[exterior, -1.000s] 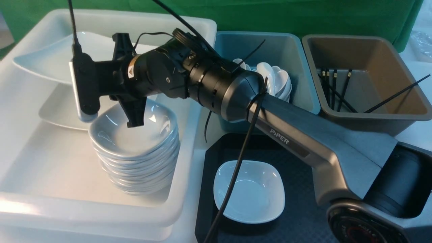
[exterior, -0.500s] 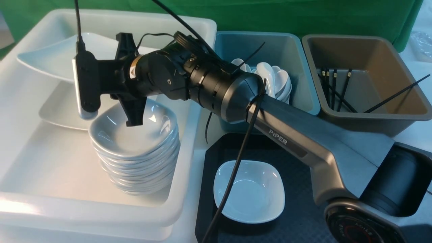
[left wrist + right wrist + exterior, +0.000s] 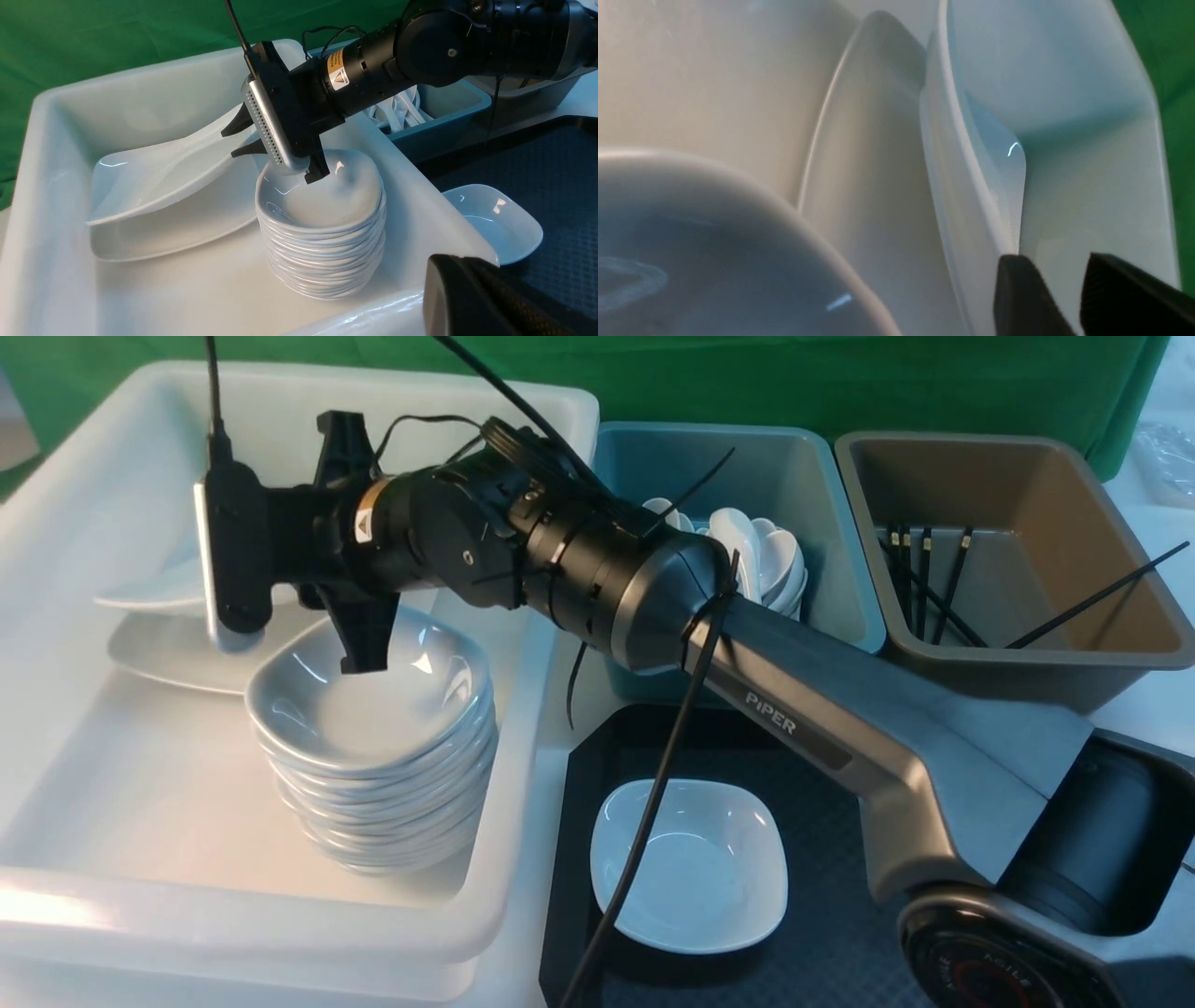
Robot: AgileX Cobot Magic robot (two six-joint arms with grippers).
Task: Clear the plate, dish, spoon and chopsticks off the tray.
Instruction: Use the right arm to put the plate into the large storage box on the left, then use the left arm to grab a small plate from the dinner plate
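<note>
My right gripper (image 3: 238, 140) (image 3: 1057, 263) reaches into the white tub (image 3: 280, 392) with its jaws apart and nothing clamped between them. The large white plate (image 3: 149, 597) (image 3: 159, 172) (image 3: 971, 186) lies tilted on another plate in that tub, its raised edge close to the fingers. The small white dish (image 3: 691, 863) (image 3: 490, 224) sits alone on the black tray (image 3: 822, 915) (image 3: 551, 186). White spoons (image 3: 756, 555) lie in the teal tub, and black chopsticks (image 3: 924, 583) lie in the brown tub. My left gripper (image 3: 460, 261) hangs shut by the tub's near corner, holding nothing.
A tall stack of small white dishes (image 3: 373, 709) (image 3: 322, 210) stands in the white tub right under my right wrist. The teal tub (image 3: 840, 523) and the brown tub (image 3: 1102, 523) stand behind the tray. My right arm (image 3: 840, 728) spans the tray's far half.
The plate has dropped from high in my right gripper down onto the plate below. The right jaws have opened and the wrist has risen slightly.
</note>
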